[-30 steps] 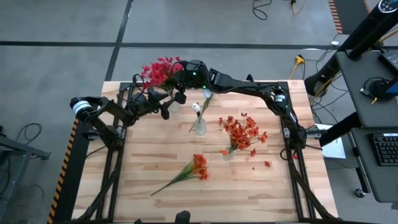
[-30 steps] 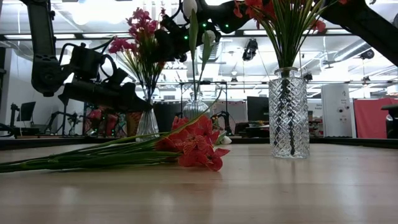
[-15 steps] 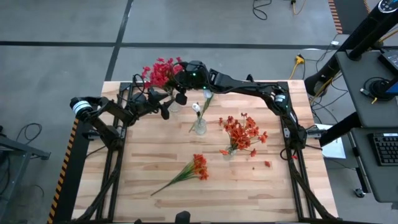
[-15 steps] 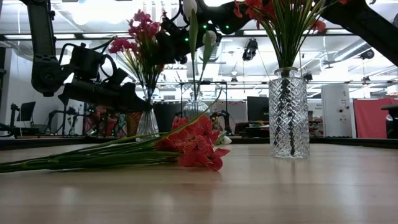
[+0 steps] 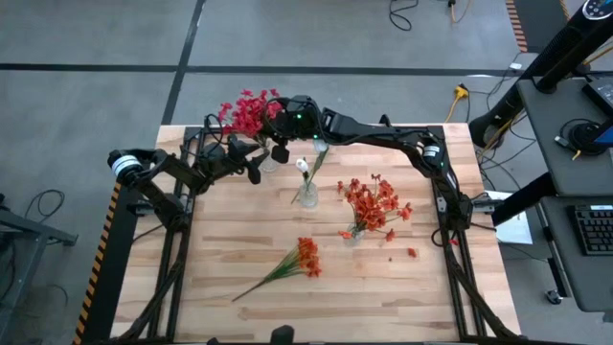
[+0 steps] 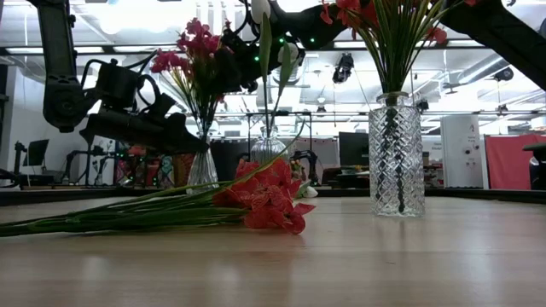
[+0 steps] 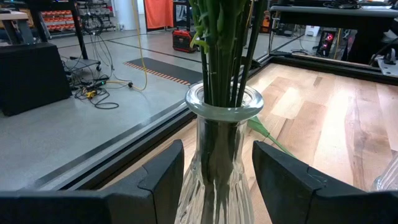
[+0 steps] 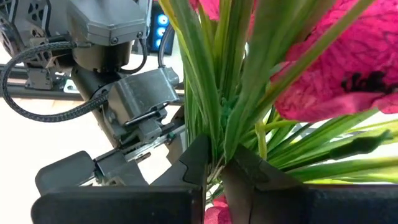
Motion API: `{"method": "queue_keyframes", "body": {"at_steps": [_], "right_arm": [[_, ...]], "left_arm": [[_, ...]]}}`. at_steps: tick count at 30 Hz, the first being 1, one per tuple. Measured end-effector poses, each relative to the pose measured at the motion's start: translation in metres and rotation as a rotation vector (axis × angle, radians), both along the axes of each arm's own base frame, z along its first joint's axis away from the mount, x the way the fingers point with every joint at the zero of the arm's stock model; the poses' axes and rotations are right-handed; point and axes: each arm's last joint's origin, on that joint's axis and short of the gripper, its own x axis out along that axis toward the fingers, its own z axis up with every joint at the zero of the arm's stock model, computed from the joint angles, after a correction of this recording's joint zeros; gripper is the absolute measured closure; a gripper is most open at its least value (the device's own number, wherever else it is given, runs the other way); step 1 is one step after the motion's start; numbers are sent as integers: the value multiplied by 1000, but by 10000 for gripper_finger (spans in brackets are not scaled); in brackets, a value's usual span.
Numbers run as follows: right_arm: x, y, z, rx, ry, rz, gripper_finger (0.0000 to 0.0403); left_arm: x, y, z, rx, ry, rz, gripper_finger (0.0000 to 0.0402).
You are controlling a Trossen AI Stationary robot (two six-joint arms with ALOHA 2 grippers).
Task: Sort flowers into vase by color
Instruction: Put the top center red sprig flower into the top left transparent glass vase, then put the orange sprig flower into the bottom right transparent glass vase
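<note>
Flowers with crimson-red clusters (image 5: 247,107) stand in a clear glass vase (image 7: 219,163) near the upper left of the high view, at the far edge of the table. This vase has a round thick rim and a ribbed body that widens downward, and many thin green stalks go into it. The left gripper (image 5: 257,165) has its two dark fingers (image 7: 163,172) on both sides of the vase body, half open and close to the glass; if they press it I cannot tell. The right gripper (image 8: 214,163) is closed on the green stalks of the same crimson bunch, just above the vase.

In the middle of the high view a second small glass vase (image 5: 307,195) holds white buds. To the right of it, orange-red flowers (image 5: 374,204) fill a tall vase with a cut diamond pattern (image 6: 396,155). One more orange-red bunch (image 5: 298,259) lies flat on the table, lower centre, with its long stalks pointing to the lower left.

The table (image 5: 383,297) is made of light wooden planks with a black frame. Around it is a grey floor with cables, and the low view shows a bright workshop room with ceiling lights behind.
</note>
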Motion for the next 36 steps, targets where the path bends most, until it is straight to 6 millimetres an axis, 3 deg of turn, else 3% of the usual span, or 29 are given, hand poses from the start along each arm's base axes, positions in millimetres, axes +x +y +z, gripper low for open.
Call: {"method": "queue_keyframes", "body": {"at_steps": [7, 22, 36], "right_arm": [[0, 0, 1, -12, -10, -1, 363], [-1, 0, 13, 1, 26, -9, 250], [-5, 1, 18, 5, 39, -15, 233]], "left_arm": [[0, 0, 0, 0, 0, 0, 228], [0, 0, 0, -4, -4, 1, 225], [0, 0, 0, -4, -6, 2, 167]]}}
